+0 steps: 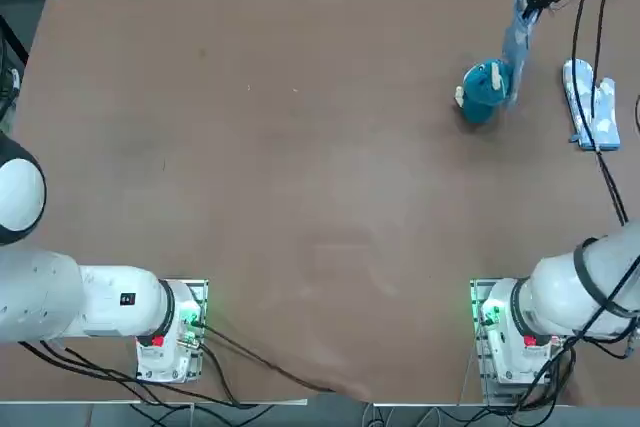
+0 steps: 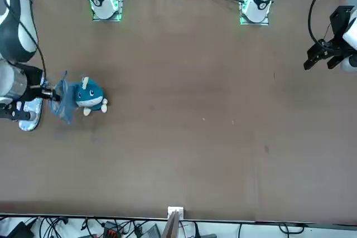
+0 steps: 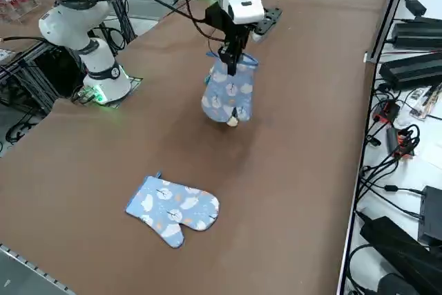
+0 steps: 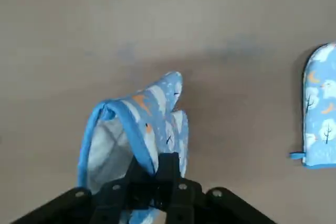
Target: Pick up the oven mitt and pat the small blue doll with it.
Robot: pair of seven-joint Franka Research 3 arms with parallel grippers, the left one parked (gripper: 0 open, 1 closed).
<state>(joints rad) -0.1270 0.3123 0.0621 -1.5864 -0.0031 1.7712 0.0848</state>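
The oven mitt (image 3: 226,94) is being gripped near its cuff by the closed right gripper (image 3: 233,67), and is being left to hang with its rounded end downward. The small blue doll (image 2: 91,96) is being seen right beside the mitt, over the right part of the surface (image 3: 103,170); whether the two are touching is not being settled by the views. Because the cloth is being pinched only at the cuff, a twist or slip is being risked if the padding is being dragged against the doll. With a sideways push, the rounded toy is likely being rolled or shoved rather than patted; with too low a stroke, the mitt is probably being crumpled under the fingers. The second mitt (image 3: 176,205) is being kept well apart, so little snagging is being expected there.
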